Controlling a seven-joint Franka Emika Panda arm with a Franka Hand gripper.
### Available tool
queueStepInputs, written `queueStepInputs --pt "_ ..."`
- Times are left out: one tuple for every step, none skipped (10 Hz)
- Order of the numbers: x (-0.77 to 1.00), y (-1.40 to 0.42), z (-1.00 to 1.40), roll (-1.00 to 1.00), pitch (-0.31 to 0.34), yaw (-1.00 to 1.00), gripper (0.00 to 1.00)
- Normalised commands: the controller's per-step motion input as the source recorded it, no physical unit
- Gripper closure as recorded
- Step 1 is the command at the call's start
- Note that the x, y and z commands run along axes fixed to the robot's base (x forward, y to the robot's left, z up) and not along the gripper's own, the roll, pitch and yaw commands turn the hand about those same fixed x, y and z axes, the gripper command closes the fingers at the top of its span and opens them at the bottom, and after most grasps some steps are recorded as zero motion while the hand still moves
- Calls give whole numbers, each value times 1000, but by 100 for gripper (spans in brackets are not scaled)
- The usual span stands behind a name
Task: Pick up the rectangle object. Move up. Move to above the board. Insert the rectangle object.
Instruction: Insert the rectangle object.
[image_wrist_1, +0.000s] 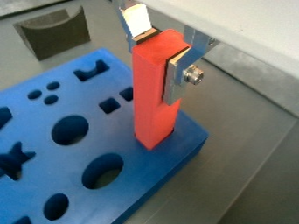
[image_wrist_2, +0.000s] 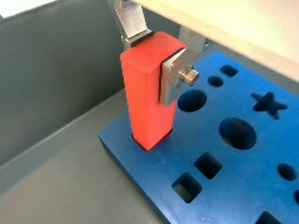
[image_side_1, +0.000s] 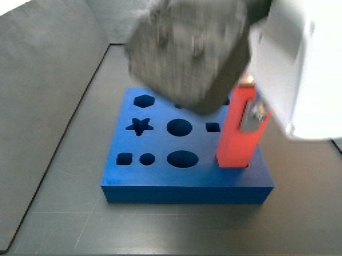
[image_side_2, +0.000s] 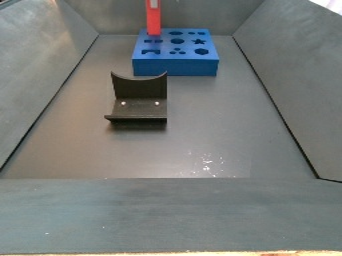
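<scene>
The hand (image_wrist_1: 163, 54) points downward, its two flat silver fingers (image_wrist_1: 179, 74) clamped on the upper part of the upright red rectangle object (image_wrist_1: 156, 92); both wrist views show one finger on each side of it (image_wrist_2: 156, 58); in a side view the blurred grey wrist (image_side_1: 187, 45) fills the upper frame.

One red rectangle object (image_wrist_1: 156, 92), one blue board (image_wrist_1: 65, 188), one dark fixture (image_side_2: 136, 101) and one tool (image_wrist_1: 163, 54) clamped on the red bar above the board.
</scene>
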Motion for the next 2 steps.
queueStepInputs --pt "0 0 0 0 0 0 0" --pt "0 0 0 0 0 0 0"
